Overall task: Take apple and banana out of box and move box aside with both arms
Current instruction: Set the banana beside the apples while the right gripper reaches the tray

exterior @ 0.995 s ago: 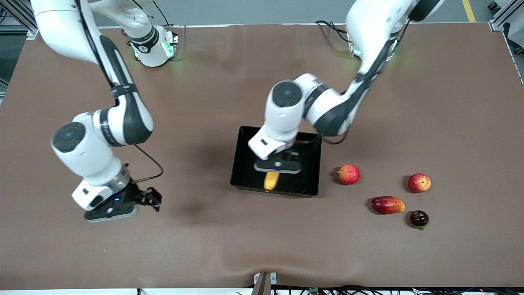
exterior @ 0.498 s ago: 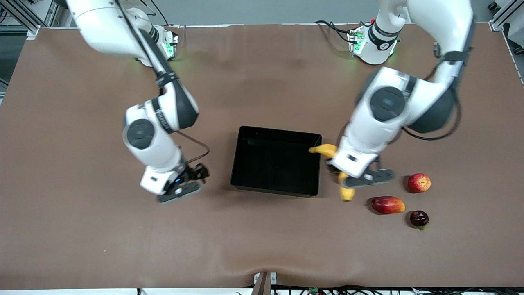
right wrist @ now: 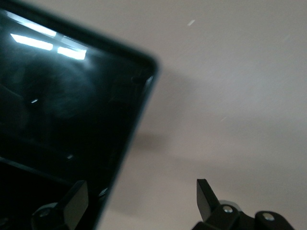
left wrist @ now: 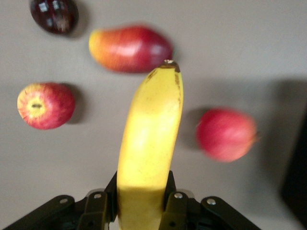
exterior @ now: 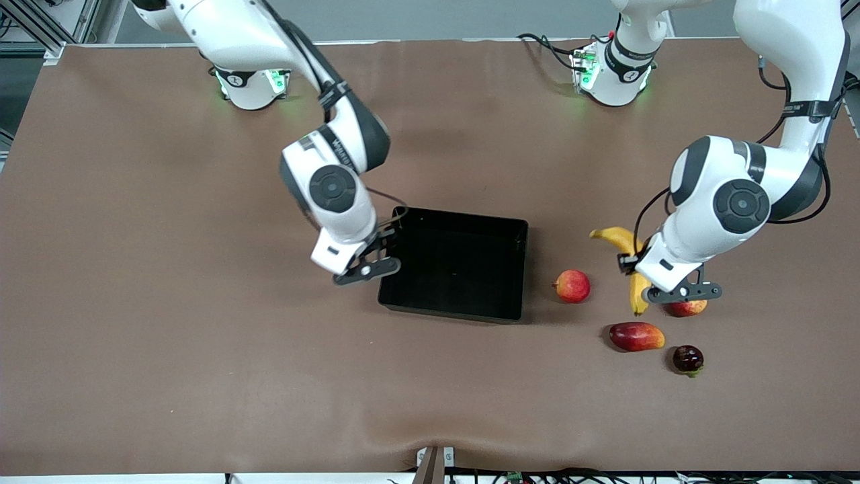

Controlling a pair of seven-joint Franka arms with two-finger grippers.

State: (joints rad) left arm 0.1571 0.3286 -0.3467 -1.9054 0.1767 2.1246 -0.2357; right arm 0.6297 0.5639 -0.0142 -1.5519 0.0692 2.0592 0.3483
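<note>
Banana held in left fingers; black tray empty mid-worktop.

Left gripper (exterior: 662, 286) fingers (left wrist: 175, 201) clamped on the banana (left wrist: 151, 143), carried over the fruit group toward the left arm's end: apple (left wrist: 45, 105), pinkish-red fruit (exterior: 572, 286), mango (exterior: 636, 336), dark fruit (exterior: 688, 359). Right gripper (exterior: 376, 252) fingers (right wrist: 206, 194) spread wide, gripping nothing, straddling the tray (exterior: 457, 222) wall nearest the right arm's end of the worktop (exterior: 201, 376).

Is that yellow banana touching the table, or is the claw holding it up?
Apart. In the left wrist view the left gripper clamps the banana, which hangs above the table and fruits.
</note>
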